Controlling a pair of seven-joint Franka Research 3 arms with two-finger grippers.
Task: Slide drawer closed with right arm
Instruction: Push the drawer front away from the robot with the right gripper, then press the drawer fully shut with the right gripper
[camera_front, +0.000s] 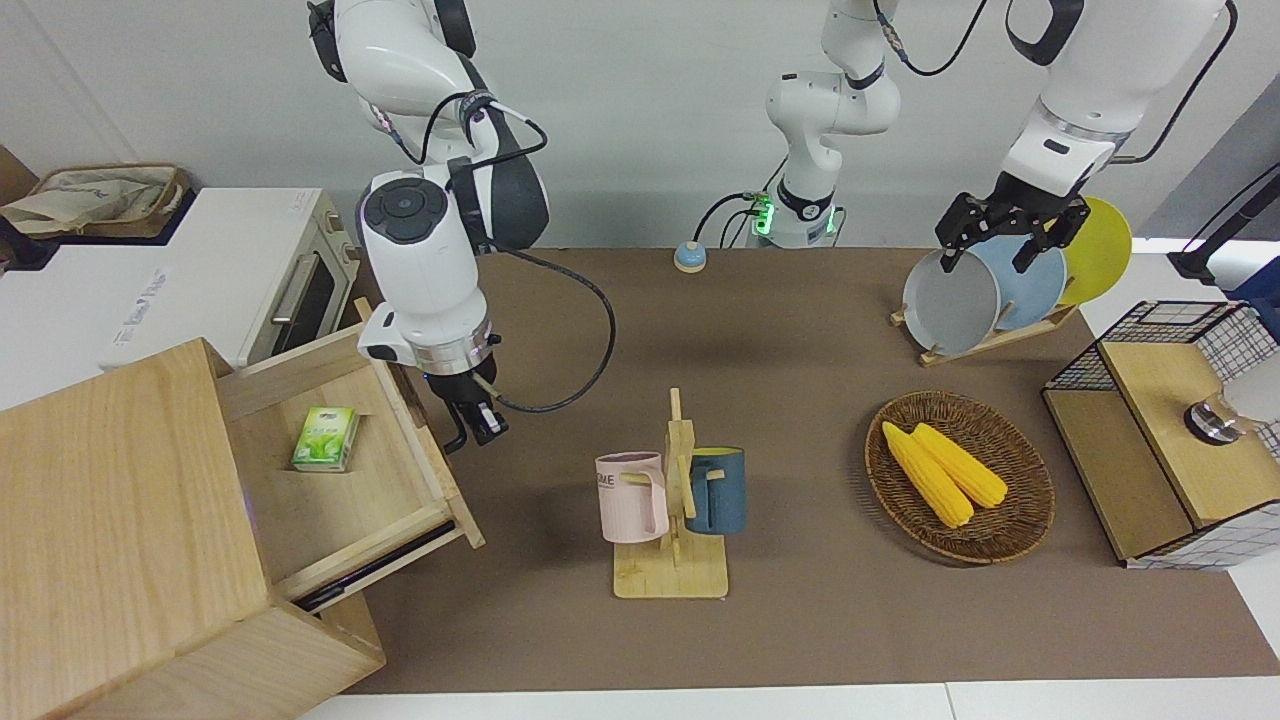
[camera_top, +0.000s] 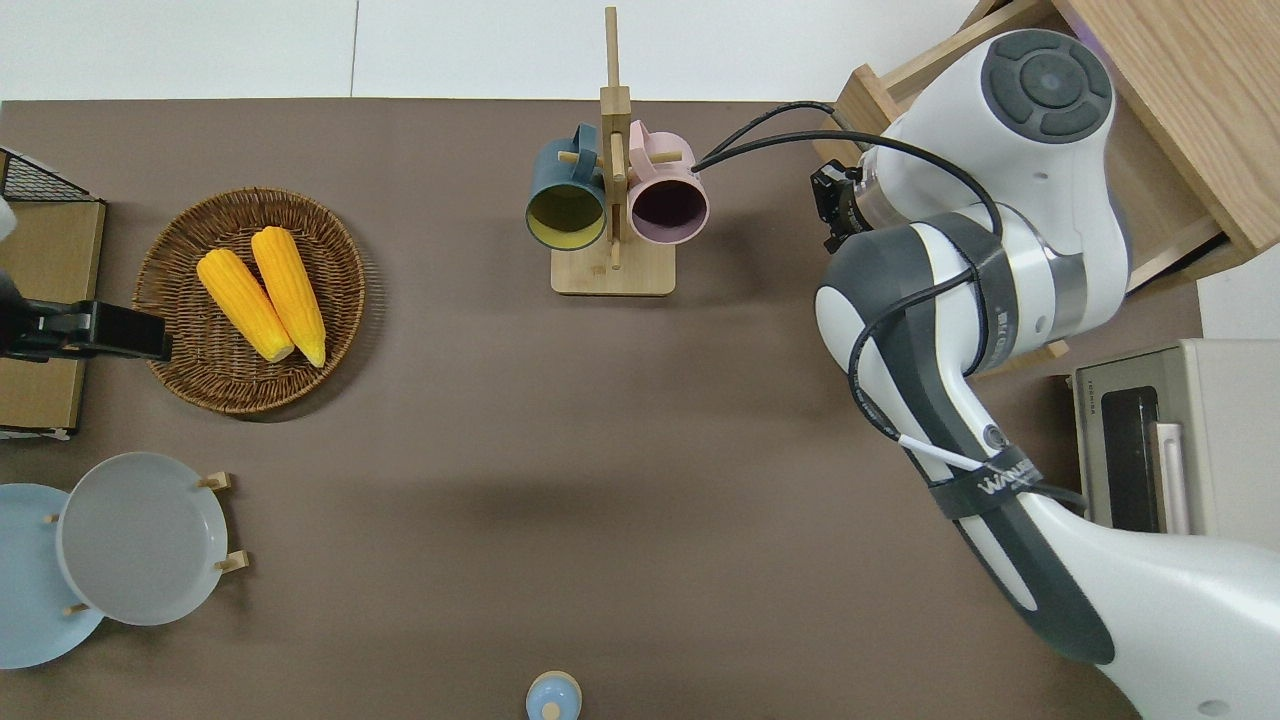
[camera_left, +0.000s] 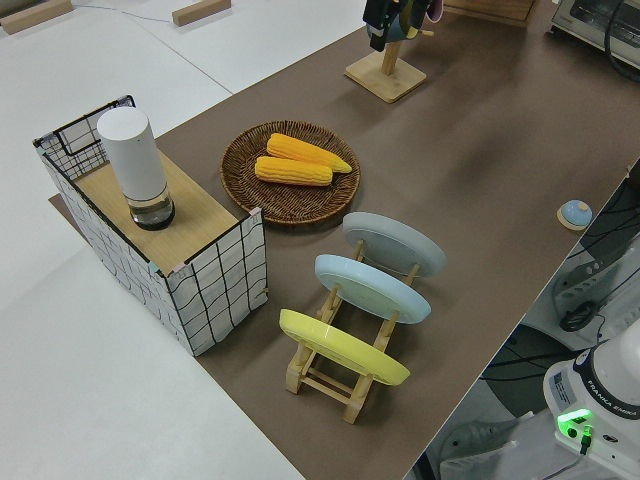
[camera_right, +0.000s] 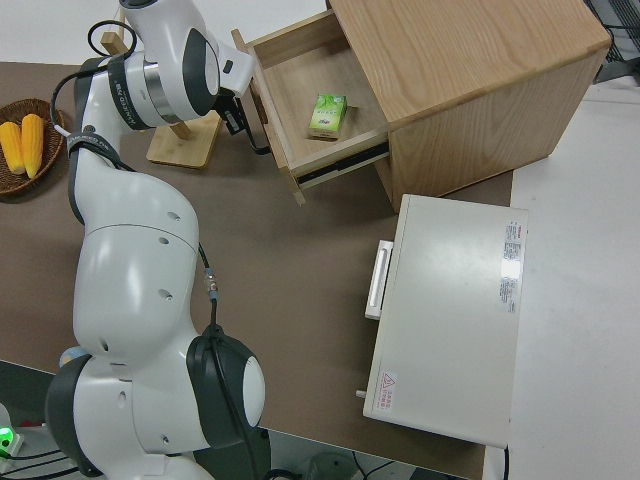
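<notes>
Standing open at the right arm's end of the table, the drawer (camera_front: 340, 470) is pulled well out of the big pale wooden box (camera_front: 120, 540). A small green carton (camera_front: 325, 438) lies on its floor. White toaster oven (camera_front: 250, 270) sits beside the box, nearer to the robots. The right arm (camera_front: 425, 250) reaches down to the drawer's front panel; the right gripper (camera_front: 470, 420) is at the black loop handle (camera_front: 458, 432), fingers close about it, though whether they clamp it I cannot tell. Mid-table: a wooden mug stand (camera_front: 675, 520) carrying a pink mug (camera_front: 632, 497) and a blue mug (camera_front: 718, 490). Toward the left arm's end, a wicker basket (camera_front: 1020, 520) holds two corn cobs (camera_front: 942, 470); three plates stand in a plate rack (camera_front: 985, 335). Left arm parked, left gripper (camera_front: 1010, 245) with fingers spread apart.
</notes>
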